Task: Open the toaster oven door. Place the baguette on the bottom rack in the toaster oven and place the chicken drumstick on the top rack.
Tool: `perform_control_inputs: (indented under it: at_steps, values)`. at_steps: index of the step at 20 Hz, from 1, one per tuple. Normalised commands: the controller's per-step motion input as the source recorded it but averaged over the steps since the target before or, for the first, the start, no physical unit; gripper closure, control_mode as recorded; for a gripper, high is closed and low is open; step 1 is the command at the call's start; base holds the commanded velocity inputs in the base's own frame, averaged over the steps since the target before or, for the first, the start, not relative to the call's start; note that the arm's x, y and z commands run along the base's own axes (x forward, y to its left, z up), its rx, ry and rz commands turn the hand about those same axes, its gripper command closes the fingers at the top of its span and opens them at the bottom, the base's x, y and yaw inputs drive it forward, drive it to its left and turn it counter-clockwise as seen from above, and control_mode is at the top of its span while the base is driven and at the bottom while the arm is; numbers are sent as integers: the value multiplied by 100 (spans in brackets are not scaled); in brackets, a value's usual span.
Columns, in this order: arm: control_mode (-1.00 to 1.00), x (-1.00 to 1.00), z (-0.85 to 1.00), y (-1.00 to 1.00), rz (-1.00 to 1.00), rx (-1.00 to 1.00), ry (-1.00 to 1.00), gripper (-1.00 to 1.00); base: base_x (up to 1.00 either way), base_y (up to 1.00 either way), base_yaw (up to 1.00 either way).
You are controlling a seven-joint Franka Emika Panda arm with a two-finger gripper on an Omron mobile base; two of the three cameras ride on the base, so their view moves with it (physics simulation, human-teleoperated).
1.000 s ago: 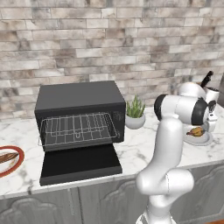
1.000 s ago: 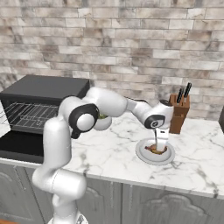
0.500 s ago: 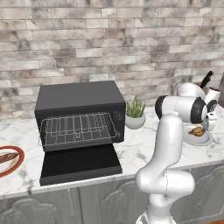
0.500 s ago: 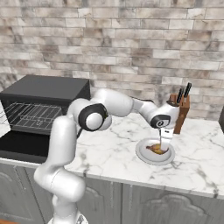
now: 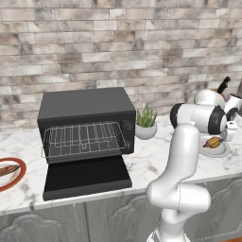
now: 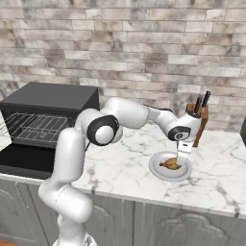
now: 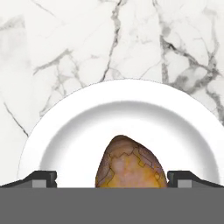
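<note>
Hand view: chicken drumstick (image 7: 131, 164) on white plate (image 7: 65, 127); tool (image 7: 111, 178) released, straddling it.

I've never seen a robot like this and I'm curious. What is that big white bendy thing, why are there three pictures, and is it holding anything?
The white bendy thing is a robot arm in a pretend, computer-drawn kitchen. Two pictures come from cameras behind the arm, one on its left and one on its right, so they show the same marble counter from two sides. The third comes from a camera on the arm's hand, looking straight down.

On the counter sits a black toaster oven with its door folded down and wire racks inside. A baguette lies on a red-rimmed plate. There is also a little plant and a knife block.

The end effector is open and holds nothing. It hangs right over a chicken drumstick on a white plate, one finger on each side.
</note>
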Motion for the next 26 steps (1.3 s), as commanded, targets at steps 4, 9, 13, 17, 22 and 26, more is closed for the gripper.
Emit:
perform_control_inputs:
  at_steps: [4, 9, 13, 17, 22, 26]
  values:
    - [-100, -12, 0, 19, -5, 0, -8, -100, 0, 0, 0]
    - [-100, -11, -2, 25, -3, -5, -10, -100, 0, 0, 0]
    - [-100, -4, -4, 16, 0, -12, -9, -100, 0, 0, 0]
    - [-100, 2, -12, 1, 0, -17, 0, -100, 0, 0, 0]
    - [-100, 0, -11, 0, 0, -10, 2, -100, 0, 0, 0]
    - [-100, 13, -3, -6, 0, 0, 7, -100, 0, 0, 0]
